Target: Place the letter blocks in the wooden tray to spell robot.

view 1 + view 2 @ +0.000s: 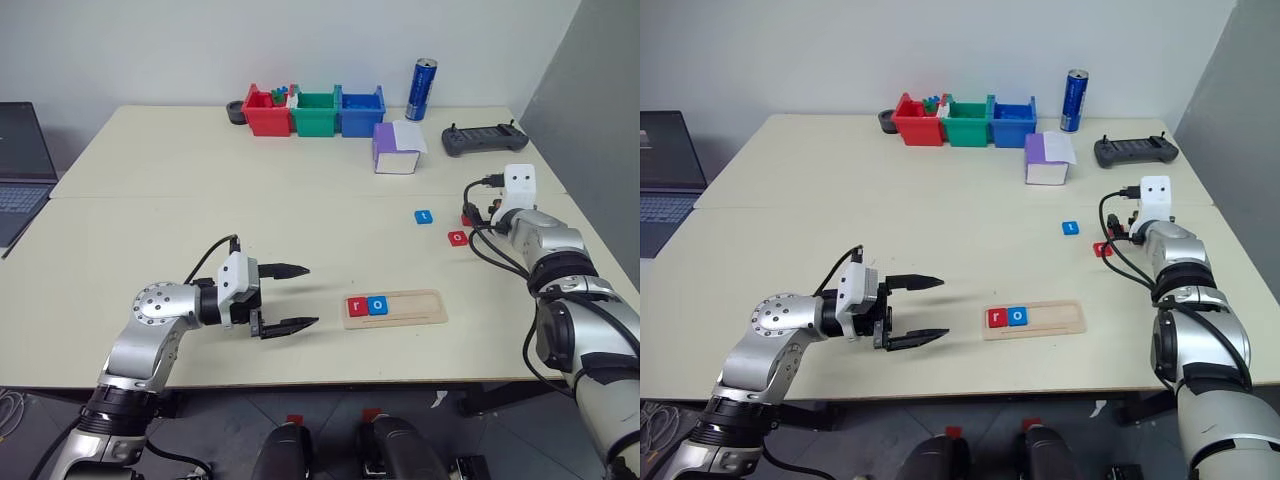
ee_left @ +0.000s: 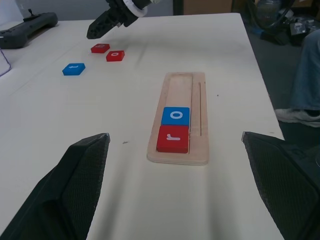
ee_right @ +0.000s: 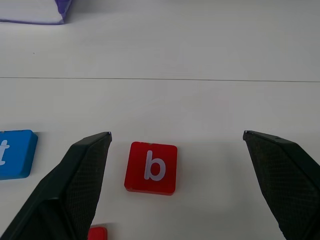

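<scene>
The wooden tray (image 1: 420, 309) lies near the table's front edge. A red "r" block (image 1: 357, 306) and a blue "o" block (image 1: 377, 305) sit side by side at its left end. To the tray's left, my left gripper (image 1: 310, 296) hovers open and empty, pointing at the tray. Further back on the right lie a blue "t" block (image 1: 424, 216), a red "o" block (image 1: 457, 237) and a red "b" block (image 3: 151, 167). My right gripper (image 3: 176, 133) is open just above the "b", with its fingers on either side of it and not touching it.
A purple-and-white box (image 1: 398, 148) stands behind the loose blocks. Red (image 1: 266, 112), green (image 1: 315, 112) and blue (image 1: 360, 110) bins, a blue can (image 1: 421, 89) and a black controller (image 1: 484, 139) line the far edge. A laptop (image 1: 20, 170) sits at far left.
</scene>
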Tool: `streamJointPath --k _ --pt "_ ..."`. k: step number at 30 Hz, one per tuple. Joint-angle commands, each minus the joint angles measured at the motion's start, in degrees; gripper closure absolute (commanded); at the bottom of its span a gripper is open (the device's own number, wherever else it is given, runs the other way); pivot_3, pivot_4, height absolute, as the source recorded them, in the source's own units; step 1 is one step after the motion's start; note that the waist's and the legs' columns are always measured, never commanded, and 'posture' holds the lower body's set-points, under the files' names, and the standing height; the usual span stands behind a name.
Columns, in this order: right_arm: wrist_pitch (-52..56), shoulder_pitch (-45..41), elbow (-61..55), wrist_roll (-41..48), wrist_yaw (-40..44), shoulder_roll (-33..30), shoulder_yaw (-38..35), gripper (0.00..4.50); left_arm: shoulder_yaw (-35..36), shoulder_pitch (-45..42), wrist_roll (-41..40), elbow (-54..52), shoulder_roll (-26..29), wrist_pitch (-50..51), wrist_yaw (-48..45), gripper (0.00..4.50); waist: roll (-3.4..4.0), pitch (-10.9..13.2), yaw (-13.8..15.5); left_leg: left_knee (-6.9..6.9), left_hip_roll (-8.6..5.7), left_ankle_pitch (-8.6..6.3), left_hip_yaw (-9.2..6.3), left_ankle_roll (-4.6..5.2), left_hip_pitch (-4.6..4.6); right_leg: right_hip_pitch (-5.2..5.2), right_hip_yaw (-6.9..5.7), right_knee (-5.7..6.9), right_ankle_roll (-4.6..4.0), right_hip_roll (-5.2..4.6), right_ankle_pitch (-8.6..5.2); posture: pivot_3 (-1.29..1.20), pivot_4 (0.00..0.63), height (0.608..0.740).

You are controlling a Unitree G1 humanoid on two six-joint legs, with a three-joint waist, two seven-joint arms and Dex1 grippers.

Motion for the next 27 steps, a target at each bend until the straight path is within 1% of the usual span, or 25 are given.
streamJointPath --k 1,9,21,27 --pt "-1.1 -2.4 -0.3 -0.1 -0.7 -0.2 -0.6 0.02 1.5 -0.1 -1.3 0.6 -0.2 -1.7 -0.6 0.00 0.00 0.0 0.0 0.00 0.00 0.00 0.00 0.00 0.00 0.00 0.00 0.00 0.00 0.00 0.00 0.00 0.150 0.740" --pt "-1.2 -3.3 0.6 0.2 -1.4 0.2 -1.1 0.02 1.9 1.0 -1.2 3.3 -0.2 -4.7 -1.7 0.00 0.01 0.0 -0.1 -0.01 0.00 0.00 0.01 0.00 0.00 -0.01 0.01 0.00 0.00 0.00 0.00 0.00 0.150 0.740" --pt "-2.8 -2.9 3.7 0.5 -5.0 1.3 -2.9 0.02 1.9 1.4 -1.9 0.3 0.1 -2.8 -0.5 0.00 0.01 0.0 -0.1 -0.02 0.00 0.00 0.02 0.00 0.00 -0.01 0.01 -0.01 0.00 -0.01 0.00 0.00 0.150 0.740" --pt "-3.5 -2.9 5.4 -0.2 -4.6 2.4 -2.6 0.02 2.1 0.8 -1.8 0.4 0.3 -2.3 -0.4 0.00 0.01 0.0 -0.2 -0.02 0.00 0.00 0.02 0.00 0.00 -0.01 0.02 -0.01 0.00 0.00 0.00 0.00 0.150 0.740"
